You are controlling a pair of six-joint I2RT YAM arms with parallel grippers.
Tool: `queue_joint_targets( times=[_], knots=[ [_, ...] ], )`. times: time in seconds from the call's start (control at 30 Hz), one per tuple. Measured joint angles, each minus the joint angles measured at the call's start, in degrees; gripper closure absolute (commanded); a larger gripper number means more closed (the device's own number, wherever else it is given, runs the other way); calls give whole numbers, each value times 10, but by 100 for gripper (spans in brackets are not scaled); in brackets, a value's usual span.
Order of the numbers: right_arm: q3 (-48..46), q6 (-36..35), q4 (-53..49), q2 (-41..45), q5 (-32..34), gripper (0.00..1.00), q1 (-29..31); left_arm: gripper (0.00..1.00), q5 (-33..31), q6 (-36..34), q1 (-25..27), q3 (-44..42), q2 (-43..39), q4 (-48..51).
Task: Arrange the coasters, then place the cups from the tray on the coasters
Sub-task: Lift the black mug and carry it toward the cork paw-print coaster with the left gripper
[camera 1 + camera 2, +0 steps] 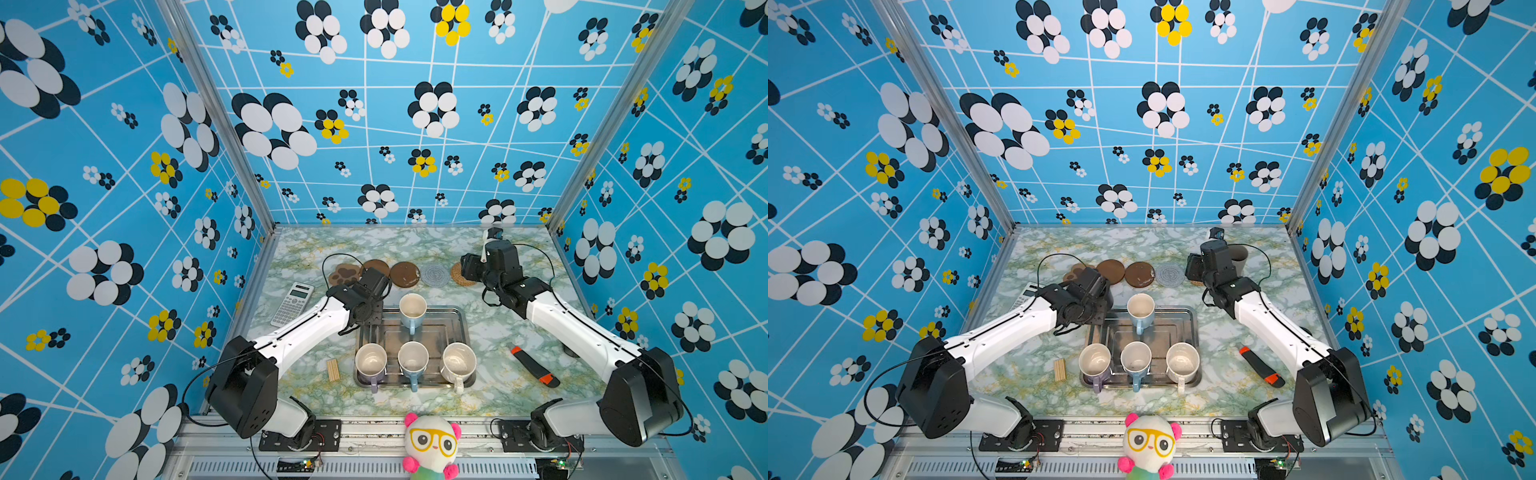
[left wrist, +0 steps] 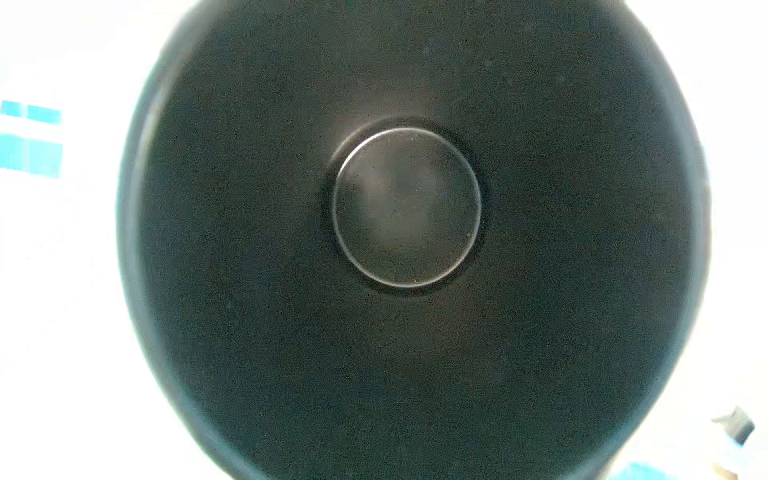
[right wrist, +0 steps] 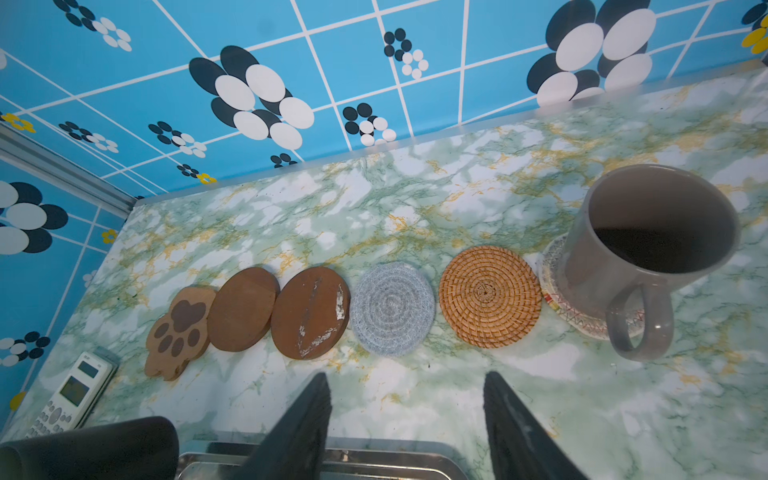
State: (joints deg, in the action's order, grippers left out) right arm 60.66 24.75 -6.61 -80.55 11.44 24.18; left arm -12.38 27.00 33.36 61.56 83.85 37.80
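Six coasters lie in a row near the back of the table: paw [image 3: 178, 332], two brown discs [image 3: 243, 309] [image 3: 309, 311], grey-blue [image 3: 392, 309], rattan [image 3: 490, 297] and pale beige [image 3: 552, 270]. A grey cup [image 3: 648, 249] stands on the beige one. My right gripper [image 3: 407, 378] is open and empty, hovering between the row and the tray [image 1: 463, 316]. The tray holds two light blue cups [image 1: 412, 309] [image 1: 413, 357], a lavender one [image 1: 370, 361] and a white one [image 1: 459, 361]. My left gripper [image 1: 372, 284] hangs by the left brown disc. The black cup [image 2: 407, 208] fills its wrist view and hides the jaws.
A calculator [image 1: 292, 303] lies at the left edge of the table. A bundle of wooden sticks [image 1: 332, 370] sits left of the tray, and an orange-and-black knife [image 1: 534, 365] right of it. A plush toy [image 1: 432, 444] sits on the front rail.
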Motion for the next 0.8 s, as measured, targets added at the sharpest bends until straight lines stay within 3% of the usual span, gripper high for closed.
queue_joint_targets(
  times=[0.27,0.8],
  knots=[
    [0,0,0,0,-11,39,-5,100,3,-6,-62,57,18,10],
    [-24,0,16,7,-45,39,-36,100,24,-26,-179,145,133,-2]
  ],
)
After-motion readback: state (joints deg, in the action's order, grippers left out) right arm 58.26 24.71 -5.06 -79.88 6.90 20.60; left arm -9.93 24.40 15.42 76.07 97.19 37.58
